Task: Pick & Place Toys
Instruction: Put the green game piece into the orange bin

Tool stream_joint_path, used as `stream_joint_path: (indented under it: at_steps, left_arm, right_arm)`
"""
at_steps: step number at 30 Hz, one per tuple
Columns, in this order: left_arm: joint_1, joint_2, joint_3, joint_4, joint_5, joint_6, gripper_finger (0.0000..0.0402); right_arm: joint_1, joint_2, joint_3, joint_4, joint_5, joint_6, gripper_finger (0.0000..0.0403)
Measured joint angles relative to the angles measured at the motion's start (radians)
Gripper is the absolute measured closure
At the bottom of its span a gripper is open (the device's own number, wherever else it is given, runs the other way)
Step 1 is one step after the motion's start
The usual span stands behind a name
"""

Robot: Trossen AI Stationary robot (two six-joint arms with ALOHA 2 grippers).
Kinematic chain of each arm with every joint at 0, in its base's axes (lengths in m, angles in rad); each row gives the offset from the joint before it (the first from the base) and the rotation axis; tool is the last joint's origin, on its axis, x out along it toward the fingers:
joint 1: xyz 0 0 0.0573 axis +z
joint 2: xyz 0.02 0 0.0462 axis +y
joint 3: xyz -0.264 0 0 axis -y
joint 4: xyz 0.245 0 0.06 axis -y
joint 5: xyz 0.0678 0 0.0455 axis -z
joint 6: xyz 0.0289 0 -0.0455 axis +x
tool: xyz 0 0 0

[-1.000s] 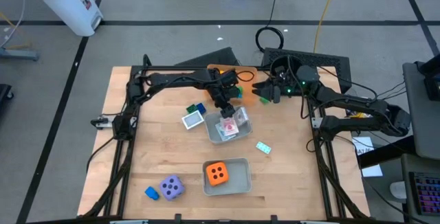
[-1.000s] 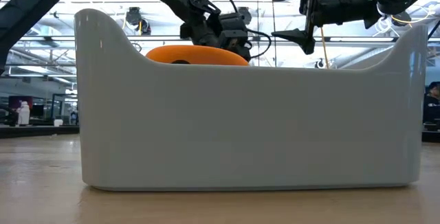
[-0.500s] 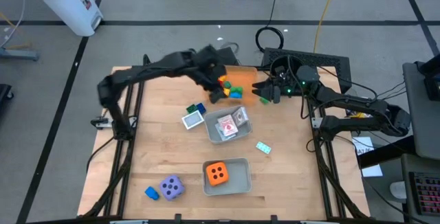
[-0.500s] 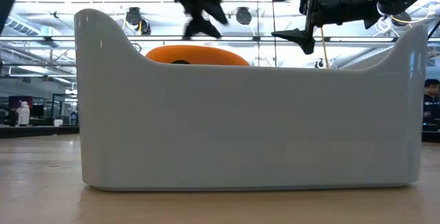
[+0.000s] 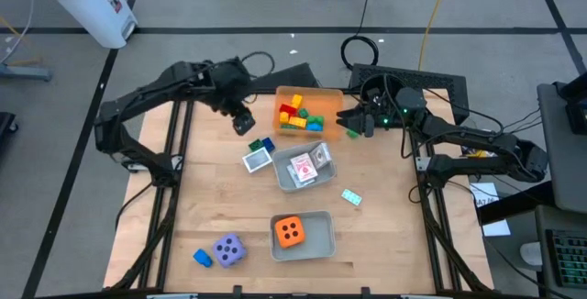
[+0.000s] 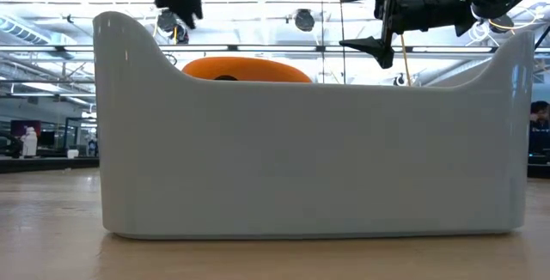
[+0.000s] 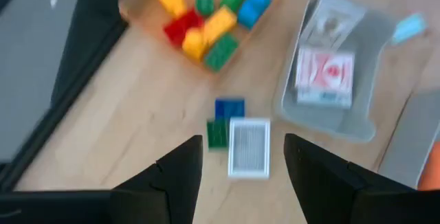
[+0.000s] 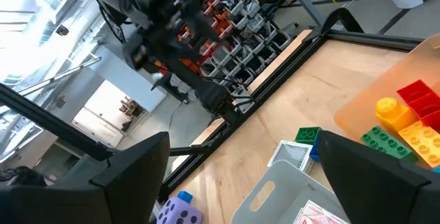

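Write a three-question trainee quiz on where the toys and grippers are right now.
1. True or false: the orange die sits in a grey tray.
2. Which holds the bricks: A, orange tray; B, black pot; C, bare table?
3. Fill in: the left gripper is open, holding ____.

Key: 1 true. 2 A. 3 nothing; the right gripper is open too, beside the orange tray.

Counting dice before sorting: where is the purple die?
In the high view, the purple die sits near the table's front left, beside a blue brick, left of the tray holding the orange die.
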Motion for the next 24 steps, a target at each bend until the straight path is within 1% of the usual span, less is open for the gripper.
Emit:
stream_joint_path:
  at_steps: [3,6,12,16,20,24]
  left_arm:
    - [-0.02,-0.002,-0.065,-0.012,-0.018,-0.014,0.019]
    - [-0.03,0.001,-0.161,0.018,-0.025,-0.029,0.019]
    - [-0.027,0.002,-0.401,0.217,-0.025,-0.093,0.019]
    - [-0.016,0.001,-0.529,0.361,-0.022,-0.124,0.019]
    - [0.006,0.0,-0.614,0.466,-0.023,-0.158,0.019]
    - [0.035,0.014,-0.66,0.531,-0.023,-0.172,0.019]
  right_arm:
    - [0.0,0.0,0.0,0.0,0.0,-0.022,0.0041]
    - [0.0,0.0,0.0,0.0,0.0,-0.029,0.0041]
    - [0.0,0.0,0.0,0.0,0.0,-0.025,0.0041]
    - [0.0,0.0,0.0,0.0,0.0,-0.025,0.0041]
    - [0.0,0.0,0.0,-0.001,0.0,-0.029,0.0041]
    - [0.0,0.0,0.0,-0.001,0.029,-0.029,0.0041]
